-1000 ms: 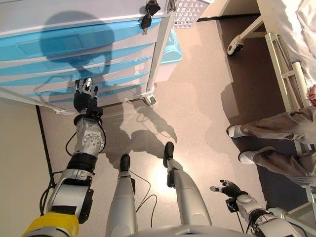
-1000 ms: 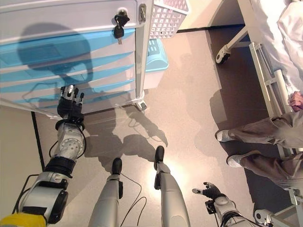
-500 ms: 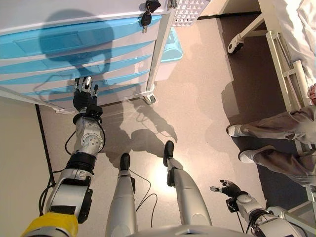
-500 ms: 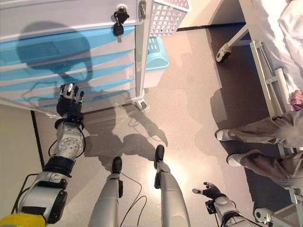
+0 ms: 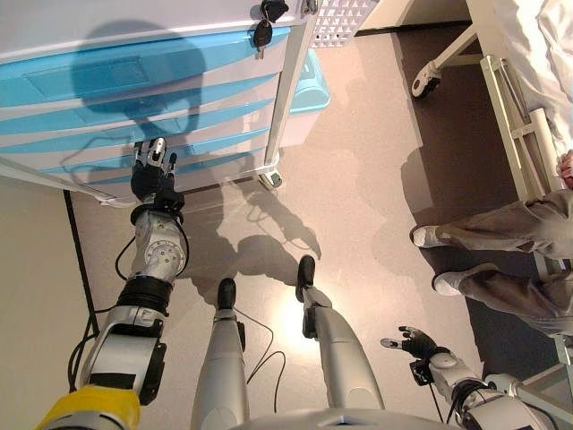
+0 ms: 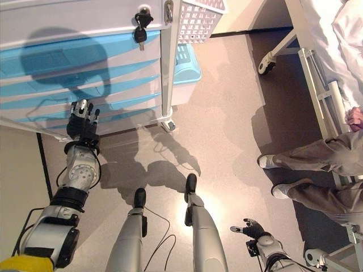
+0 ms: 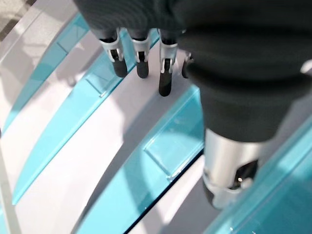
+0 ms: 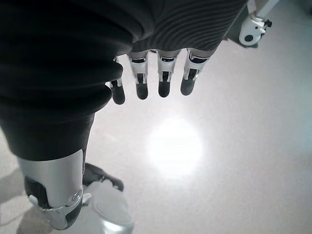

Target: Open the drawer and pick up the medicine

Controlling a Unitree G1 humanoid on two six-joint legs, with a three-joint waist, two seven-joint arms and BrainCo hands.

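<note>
Left hand [image 5: 150,170]: your fingers are straight, empty, at the lower drawer [image 5: 107,134] fronts, placed to pull.
Right hand [image 5: 414,343]: loosely spread, idle over floor.

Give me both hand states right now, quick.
Left hand: open, fingers relaxed, holding nothing, up at the blue drawer fronts.
Right hand: open, empty, hanging low over the floor.
</note>
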